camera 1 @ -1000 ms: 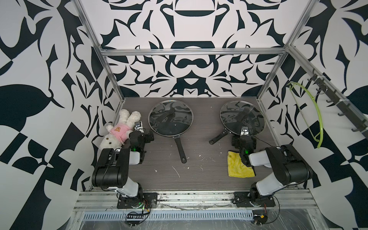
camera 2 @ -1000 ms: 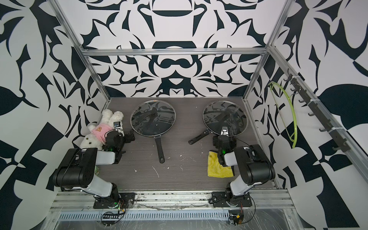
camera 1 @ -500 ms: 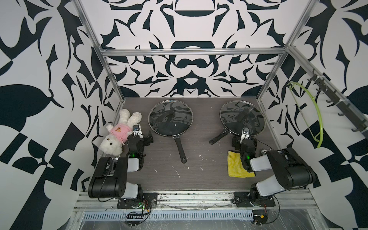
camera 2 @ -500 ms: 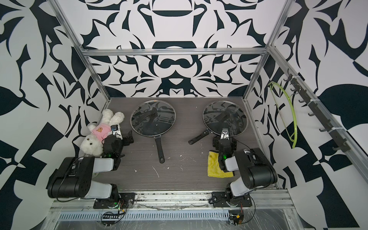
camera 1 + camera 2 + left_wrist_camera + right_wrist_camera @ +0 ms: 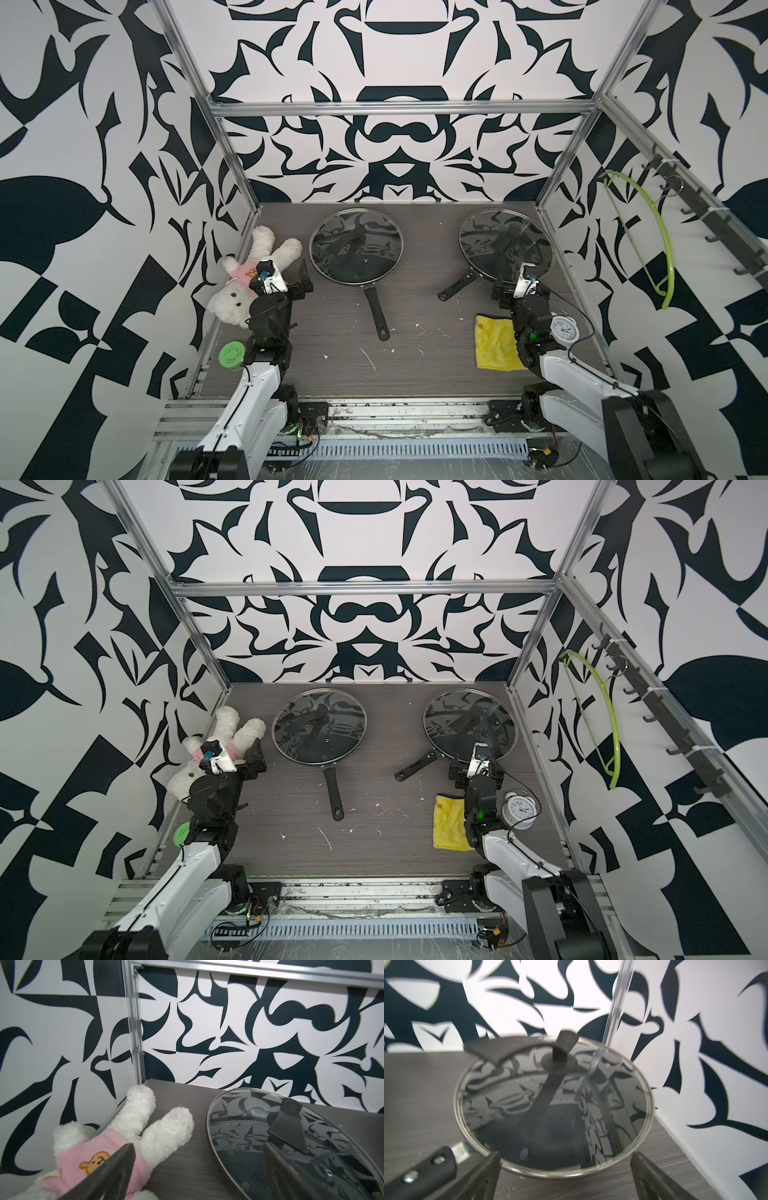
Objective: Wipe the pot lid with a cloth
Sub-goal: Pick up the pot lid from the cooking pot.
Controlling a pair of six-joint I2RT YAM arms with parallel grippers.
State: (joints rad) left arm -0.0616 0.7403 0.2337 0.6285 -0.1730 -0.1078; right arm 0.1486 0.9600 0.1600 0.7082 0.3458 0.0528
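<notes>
Two round glass lids with steel rims rest on black frying pans (image 5: pixel 376 309) at the back of the dark grey counter (image 5: pixel 415 374): the left lid (image 5: pixel 332 257) and the right lid (image 5: pixel 482 249). The small square bright yellow fluffy microfibre cloth (image 5: pixel 494 347) lies flat on the counter just in front of the right pan (image 5: pixel 455 286), partly hidden by the right arm (image 5: pixel 573 374). Both the left end effector (image 5: pixel 284 276) and the right end effector (image 5: pixel 519 291) stand wide and hold nothing. The cloth looks light, limp and likely to bunch, so a pinch from above near its middle should gather a pad of pile. Either lid is probably smooth, slippery, breakable and loose on its pan; the arched black handle (image 5: pixel 500 1048) on top is the place to steady it.
</notes>
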